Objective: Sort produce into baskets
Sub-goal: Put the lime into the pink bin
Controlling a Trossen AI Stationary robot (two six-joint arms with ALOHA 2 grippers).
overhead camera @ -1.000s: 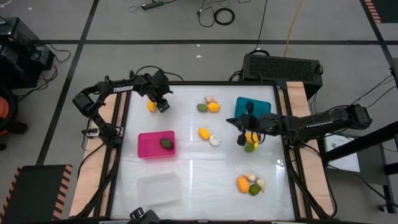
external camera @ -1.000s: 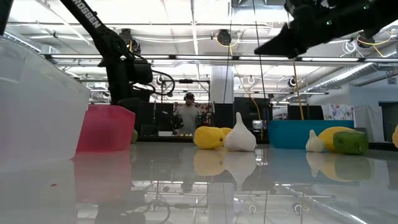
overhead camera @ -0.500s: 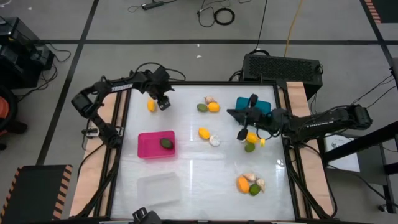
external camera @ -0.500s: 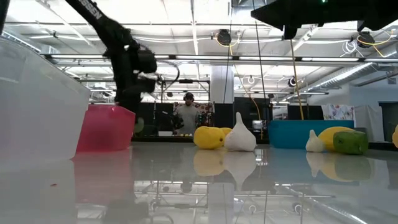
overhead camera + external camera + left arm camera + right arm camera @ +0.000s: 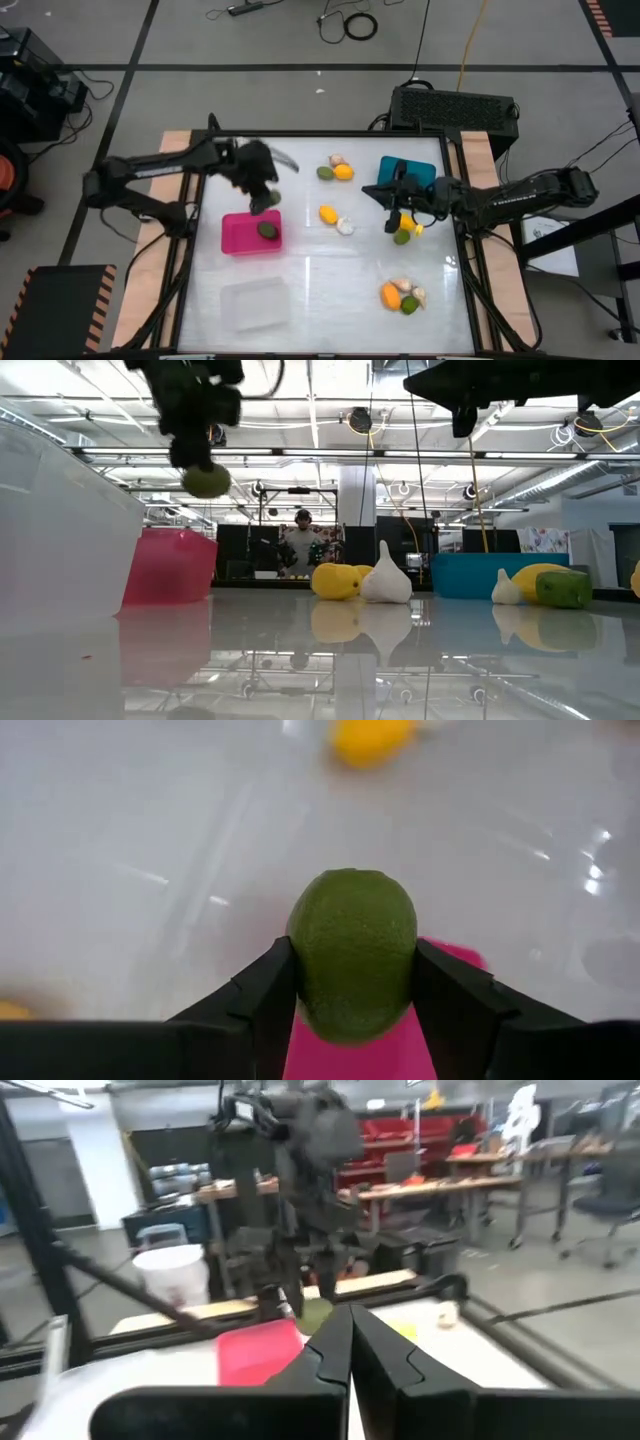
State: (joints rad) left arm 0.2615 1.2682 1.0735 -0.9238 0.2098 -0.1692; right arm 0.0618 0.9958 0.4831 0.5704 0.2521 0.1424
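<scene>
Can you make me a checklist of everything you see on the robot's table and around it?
Surface: white glossy table, shiny with reflections.
Job's things: pink basket holding one green fruit; teal basket; clear basket; yellow, green and garlic pieces scattered on the table, one group near the front right.
Clutter: nothing seen.
Grippers: left gripper clamps a green lime above the pink basket; right gripper shut, empty, by the teal basket.
Cables: loose cords on the floor behind the table.
Surroundings: black box behind the table; a person far off in the room.
</scene>
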